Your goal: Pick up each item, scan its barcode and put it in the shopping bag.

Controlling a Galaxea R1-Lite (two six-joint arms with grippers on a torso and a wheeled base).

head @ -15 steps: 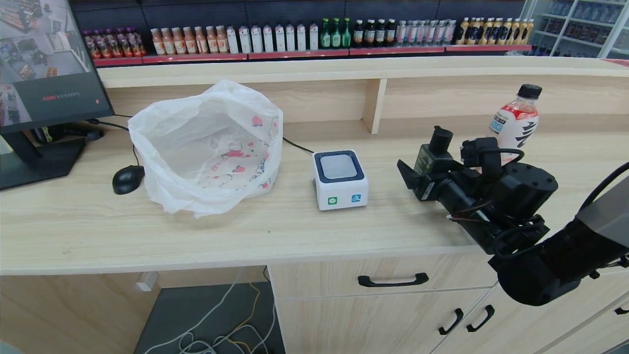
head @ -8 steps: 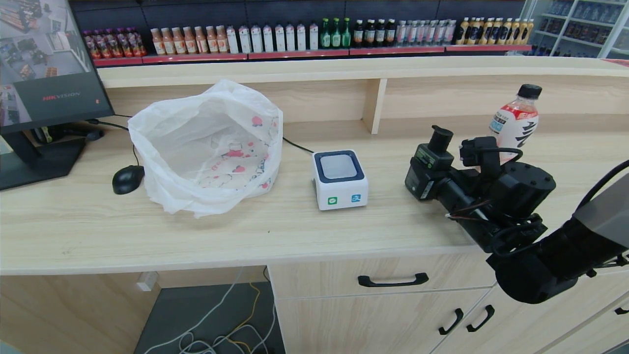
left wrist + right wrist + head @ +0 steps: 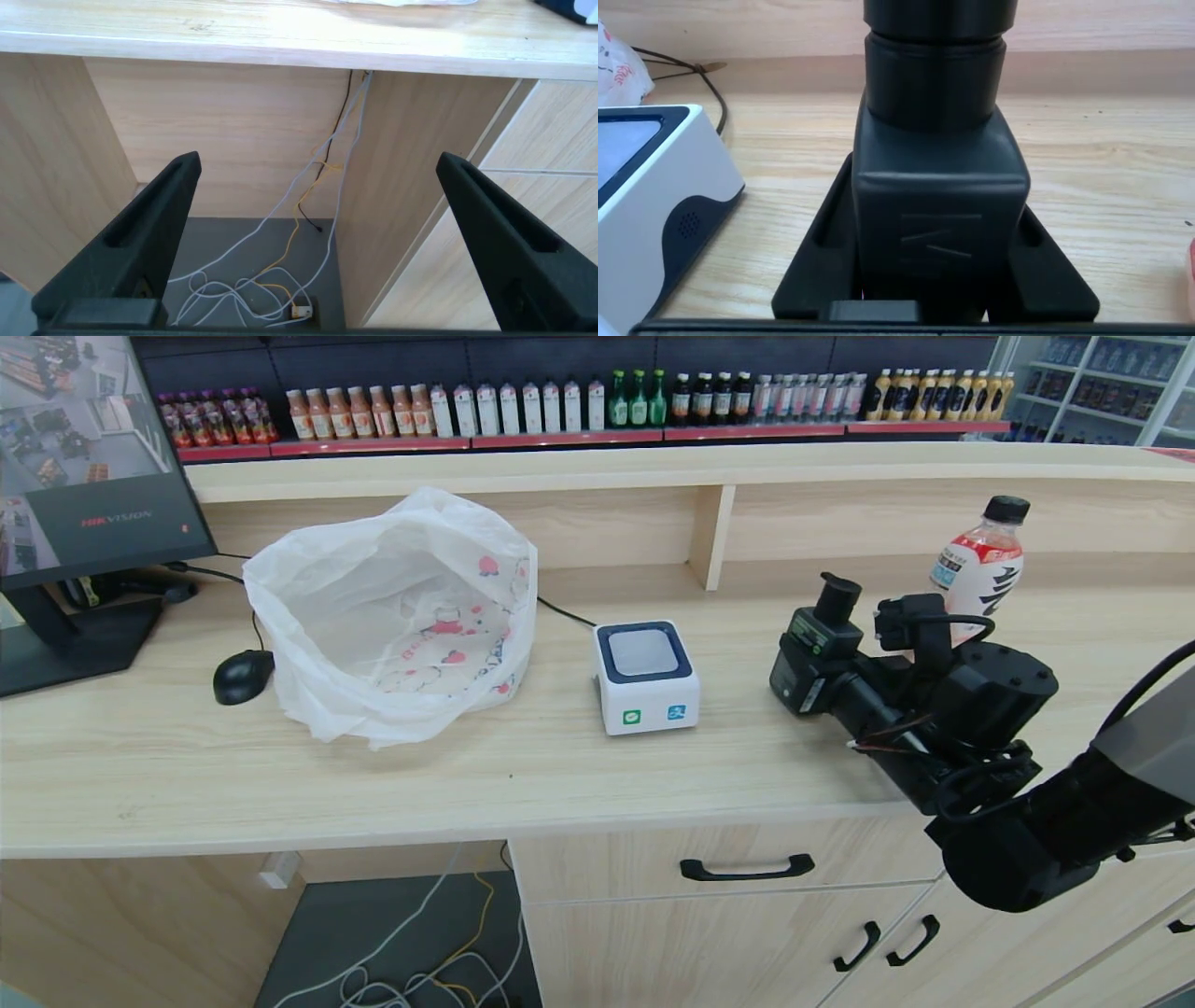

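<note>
— What has the right gripper (image 3: pixel 801 670) got?

— A dark bottle (image 3: pixel 814 644), square-bodied with a round black cap. The jaws are clamped against its two sides, over the counter (image 3: pixel 467 775) and well right of the scanner (image 3: pixel 646 677). I can't tell whether it rests on the wood.

— Any writing on it?

— A greenish label with print too small to read. The scanner has a green and a blue icon on its front. The drink bottle (image 3: pixel 978 569) behind the arm wears a white label with a red band.

— Room to move?

— Bare wood between the dark bottle and the scanner. The shopping bag (image 3: pixel 392 616) stands just left of the scanner with its mouth wide open. The counter's front edge is close under the arm.

— And the left gripper (image 3: pixel 313 233)?

— Spread wide, below the counter's edge, facing the cables (image 3: pixel 280 280).

— What changed?

— A second ago the right fingers stood apart around the dark bottle. They closed half a second ago, and the bottle has barely shifted.
</note>
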